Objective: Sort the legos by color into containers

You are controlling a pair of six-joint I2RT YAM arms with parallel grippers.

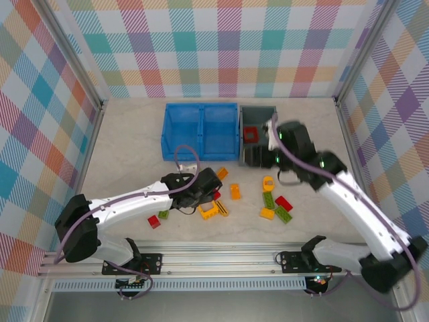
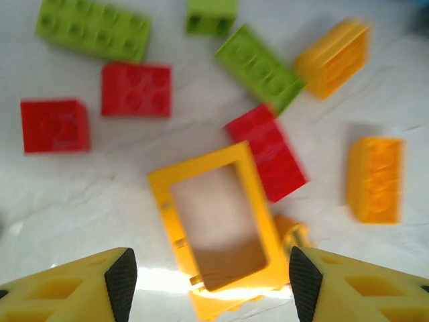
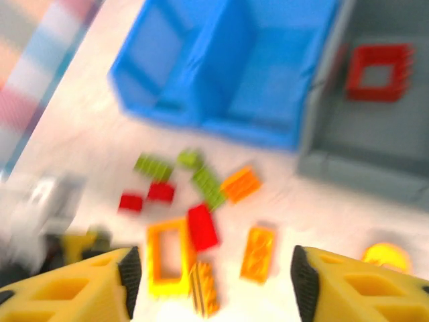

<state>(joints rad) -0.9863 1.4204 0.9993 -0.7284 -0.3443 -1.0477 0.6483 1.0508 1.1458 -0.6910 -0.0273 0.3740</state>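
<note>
left gripper (image 2: 213, 285) parted over yellow frame (image 2: 201, 164) | right gripper (image 3: 216, 275) parted (empty)

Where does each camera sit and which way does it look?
Top external: above and behind, looking down on the table, blue bin and grey bin; left arm and right arm show.
Left wrist: on the left arm, facing down at the yellow frame; open left gripper at the bottom.
Right wrist: on the right arm, angled toward both bins; open right gripper at the bottom.
Shared: both wrist views show that frame.
</note>
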